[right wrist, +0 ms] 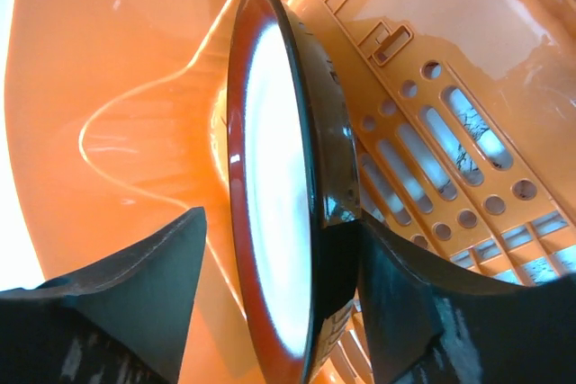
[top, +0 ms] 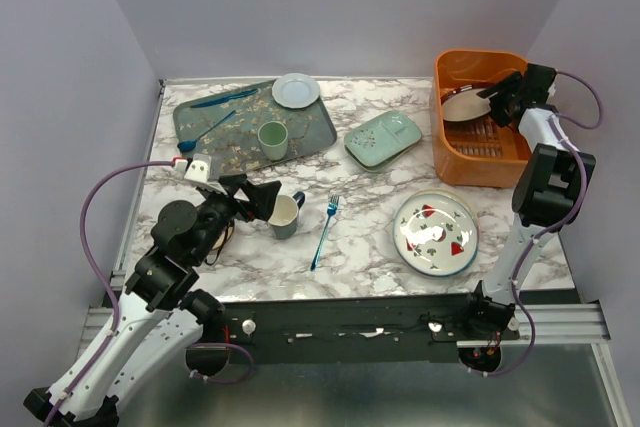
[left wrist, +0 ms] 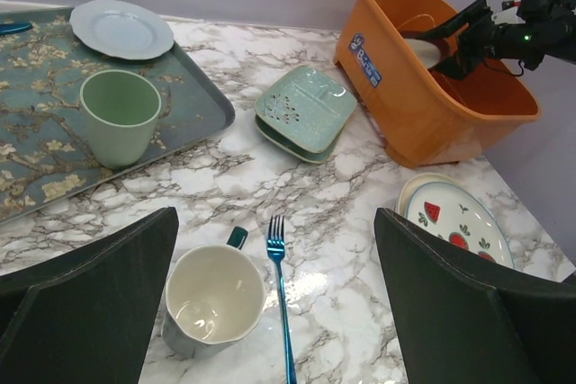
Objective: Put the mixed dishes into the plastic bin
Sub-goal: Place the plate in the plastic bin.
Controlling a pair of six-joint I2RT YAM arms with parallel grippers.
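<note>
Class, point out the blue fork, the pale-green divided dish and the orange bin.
blue fork (top: 322, 237): top external view, mid-handle.
pale-green divided dish (top: 383, 139): top external view, centre.
orange bin (top: 480, 172): top external view, near wall.

I see the orange plastic bin (top: 470, 172) at the far right of the table; it is deep, with rounded corners and a slotted floor. Inside it a red-rimmed plate (right wrist: 270, 204) with a white face stands on its edge, close to one wall. The pale-green divided dish (top: 383, 138) lies flat on the table, left of the bin. The white plate with red marks (top: 435, 233) lies flat on the table at the near side of the bin. The dark mug (top: 285, 215), cream inside, stands upright, well apart to the left.
</note>
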